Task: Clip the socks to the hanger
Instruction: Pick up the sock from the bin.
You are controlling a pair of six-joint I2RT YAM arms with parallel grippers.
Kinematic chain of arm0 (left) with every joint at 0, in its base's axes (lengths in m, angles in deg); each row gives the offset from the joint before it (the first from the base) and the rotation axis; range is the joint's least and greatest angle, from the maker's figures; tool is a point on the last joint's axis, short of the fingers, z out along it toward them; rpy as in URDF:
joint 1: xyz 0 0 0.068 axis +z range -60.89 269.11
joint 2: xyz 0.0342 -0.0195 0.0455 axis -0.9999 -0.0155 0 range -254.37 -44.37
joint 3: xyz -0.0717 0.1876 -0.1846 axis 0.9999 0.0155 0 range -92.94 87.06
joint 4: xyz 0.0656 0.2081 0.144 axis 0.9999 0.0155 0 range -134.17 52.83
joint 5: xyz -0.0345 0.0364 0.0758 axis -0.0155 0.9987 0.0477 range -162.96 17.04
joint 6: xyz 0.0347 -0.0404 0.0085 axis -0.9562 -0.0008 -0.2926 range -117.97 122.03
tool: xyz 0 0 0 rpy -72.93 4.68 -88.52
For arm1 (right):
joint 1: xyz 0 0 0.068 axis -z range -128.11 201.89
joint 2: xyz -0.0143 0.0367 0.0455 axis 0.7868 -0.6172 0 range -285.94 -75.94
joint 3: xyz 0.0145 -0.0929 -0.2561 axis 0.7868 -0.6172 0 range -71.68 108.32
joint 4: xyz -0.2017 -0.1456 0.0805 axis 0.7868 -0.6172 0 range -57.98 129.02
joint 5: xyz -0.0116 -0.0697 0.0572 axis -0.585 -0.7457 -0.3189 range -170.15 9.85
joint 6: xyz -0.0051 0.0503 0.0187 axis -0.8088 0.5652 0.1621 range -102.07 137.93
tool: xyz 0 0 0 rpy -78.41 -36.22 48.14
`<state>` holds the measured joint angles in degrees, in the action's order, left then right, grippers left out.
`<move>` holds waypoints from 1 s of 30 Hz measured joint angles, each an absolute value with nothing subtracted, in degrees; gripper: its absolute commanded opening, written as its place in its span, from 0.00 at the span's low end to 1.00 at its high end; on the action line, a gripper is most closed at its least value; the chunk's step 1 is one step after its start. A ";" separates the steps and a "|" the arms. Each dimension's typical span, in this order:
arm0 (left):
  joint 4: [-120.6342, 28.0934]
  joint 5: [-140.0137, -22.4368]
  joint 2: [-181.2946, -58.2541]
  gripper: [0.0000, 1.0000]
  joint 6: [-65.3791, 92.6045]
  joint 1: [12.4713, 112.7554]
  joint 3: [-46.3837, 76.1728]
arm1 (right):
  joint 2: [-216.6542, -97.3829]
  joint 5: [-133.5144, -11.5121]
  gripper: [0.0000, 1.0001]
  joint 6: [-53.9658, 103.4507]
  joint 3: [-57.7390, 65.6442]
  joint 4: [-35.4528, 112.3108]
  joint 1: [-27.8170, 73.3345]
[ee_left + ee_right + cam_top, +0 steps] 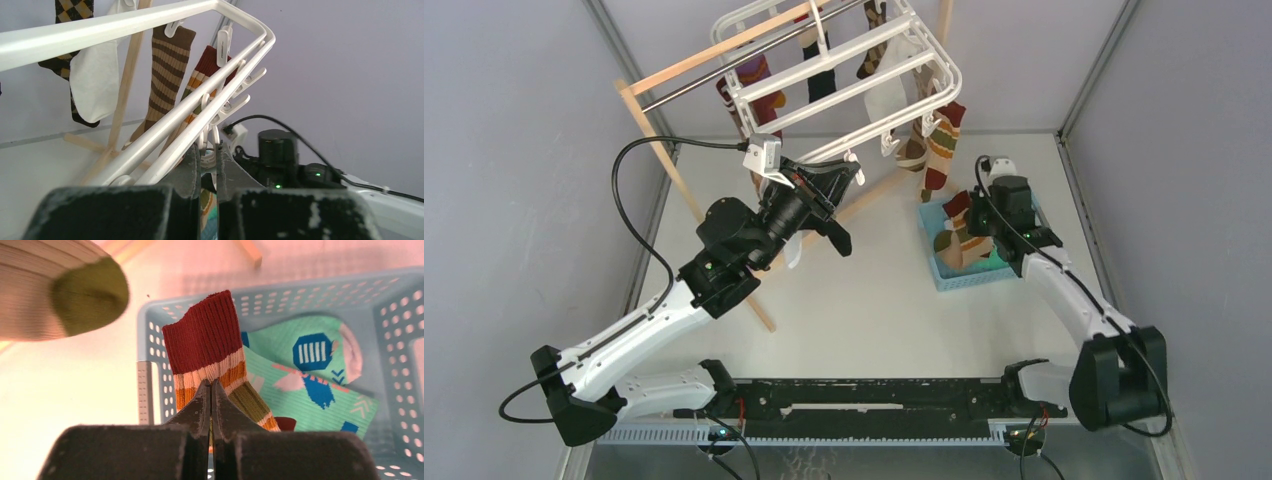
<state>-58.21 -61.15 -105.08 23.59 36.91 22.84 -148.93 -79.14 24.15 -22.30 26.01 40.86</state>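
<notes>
"Two arms are working here. What is the right one doing?" asks the listener.

"The right gripper [211, 390] is reaching into a blue basket [145, 340] at the table's right side," the describer answers. "Its jaws are pressed together, pinching the brown and orange sock [205, 335] on its striped band, probably so the cuff is staying free for clipping."

"Which way is that sock pointing?"

"Its dark red ribbed cuff is standing up and away from the fingers, tilting slightly left. Its long axis is running from the cuff down towards the lower right, and the foot end is trailing into the basket. The mint-green sock [300, 385] is lying flat in the basket just beside it."

"And the left arm?"

"The left gripper [210, 155] is reaching up to the near edge of the white hanger [100, 31]. Its jaws are nearly closed and appear to be squeezing a dangling clip [209, 150], likely to hold it ready for the sock. Other socks are hanging from the frame."
</notes>
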 measured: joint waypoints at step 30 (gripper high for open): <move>-58.67 -62.31 -105.08 0.00 25.15 37.02 22.84 | -116.97 -74.53 0.00 23.86 -15.24 16.39 15.81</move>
